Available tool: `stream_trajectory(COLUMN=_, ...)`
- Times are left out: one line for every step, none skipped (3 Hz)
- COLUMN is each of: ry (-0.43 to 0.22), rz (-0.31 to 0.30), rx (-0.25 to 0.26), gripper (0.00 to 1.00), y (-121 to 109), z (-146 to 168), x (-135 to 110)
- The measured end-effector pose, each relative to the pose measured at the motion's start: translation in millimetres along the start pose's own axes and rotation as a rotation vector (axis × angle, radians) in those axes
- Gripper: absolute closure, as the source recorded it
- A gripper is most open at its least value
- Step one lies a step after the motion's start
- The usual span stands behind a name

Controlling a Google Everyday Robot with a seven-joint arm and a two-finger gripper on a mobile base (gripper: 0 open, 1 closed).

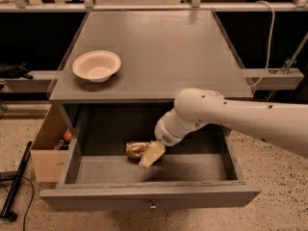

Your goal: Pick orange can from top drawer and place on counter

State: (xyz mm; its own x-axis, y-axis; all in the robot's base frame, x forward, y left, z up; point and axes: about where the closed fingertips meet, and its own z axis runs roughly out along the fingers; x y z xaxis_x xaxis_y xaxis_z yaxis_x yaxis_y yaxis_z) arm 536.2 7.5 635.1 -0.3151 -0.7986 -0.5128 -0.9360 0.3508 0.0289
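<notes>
Item count: cabinet station
You should count one orange can [135, 149], one open top drawer [149, 194], one counter [163, 52], one cream bowl [96, 65] far left, one cardboard box [45, 159] near left, and one gripper [151, 154] inside the drawer, just right of the can.
</notes>
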Motion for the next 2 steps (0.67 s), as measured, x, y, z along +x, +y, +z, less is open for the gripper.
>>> stream_trajectory(ry=0.006, rz=0.017, rx=-0.004, gripper=0.0, y=5.1, z=5.1, x=9.0)
stream_trajectory(ry=0.012, rz=0.025, rx=-0.013, gripper=0.0, y=10.3, z=12.6, x=14.7)
